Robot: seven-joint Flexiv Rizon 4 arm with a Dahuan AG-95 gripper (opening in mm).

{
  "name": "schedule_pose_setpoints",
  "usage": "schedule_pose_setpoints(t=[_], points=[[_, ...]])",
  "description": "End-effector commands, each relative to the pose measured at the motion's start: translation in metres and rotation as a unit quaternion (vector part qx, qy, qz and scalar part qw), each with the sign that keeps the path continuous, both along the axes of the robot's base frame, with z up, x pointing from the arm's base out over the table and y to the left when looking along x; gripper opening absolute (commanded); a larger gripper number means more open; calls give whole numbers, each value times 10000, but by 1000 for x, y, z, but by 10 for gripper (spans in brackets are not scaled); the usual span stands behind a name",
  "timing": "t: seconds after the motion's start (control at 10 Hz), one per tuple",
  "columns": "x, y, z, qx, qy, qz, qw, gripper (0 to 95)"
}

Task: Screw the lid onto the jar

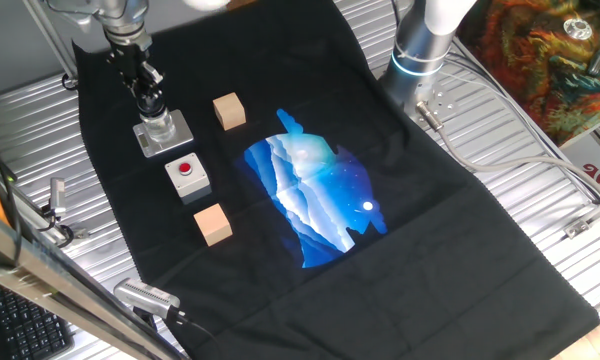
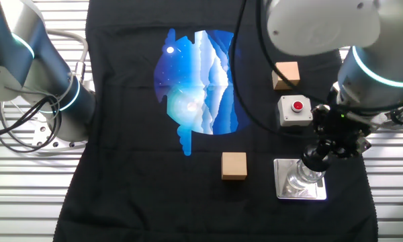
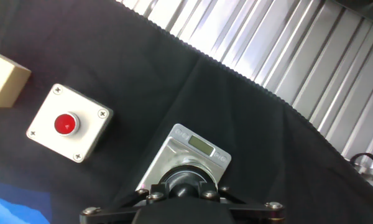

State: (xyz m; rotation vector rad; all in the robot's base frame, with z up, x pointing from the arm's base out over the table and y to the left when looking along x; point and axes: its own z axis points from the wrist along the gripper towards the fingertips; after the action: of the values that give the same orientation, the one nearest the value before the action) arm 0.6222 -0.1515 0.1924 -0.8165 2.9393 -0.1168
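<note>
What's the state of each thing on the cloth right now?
jar: upright on a small digital scale, gripper directly above.
lid: on the jar top, under the gripper; how far it is screwed on cannot be told.
gripper: at the lid; mostly closed.
red button: on its grey box, untouched.

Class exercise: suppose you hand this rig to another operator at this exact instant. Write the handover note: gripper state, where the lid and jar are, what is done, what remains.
Gripper: down on top of the jar, apparently closed around the lid; the grip itself is partly hidden, so confirm it.
Jar: upright on a grey digital scale, on the black cloth, next to the grey box with the red button. Two wooden cubes lie farther off.
Done: lid brought to the jar mouth and seated on it.
Left: whether it is threaded tight cannot be told; finish turning, release, lift away.
</note>
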Motion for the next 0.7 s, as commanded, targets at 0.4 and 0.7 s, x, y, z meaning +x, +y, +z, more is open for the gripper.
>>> schedule_pose_setpoints(t=[0.4, 0.7], points=[[-3, -3, 2, 273, -100, -10, 9996, 0], [-2, -4, -2, 387, -117, 51, 9992, 0]])
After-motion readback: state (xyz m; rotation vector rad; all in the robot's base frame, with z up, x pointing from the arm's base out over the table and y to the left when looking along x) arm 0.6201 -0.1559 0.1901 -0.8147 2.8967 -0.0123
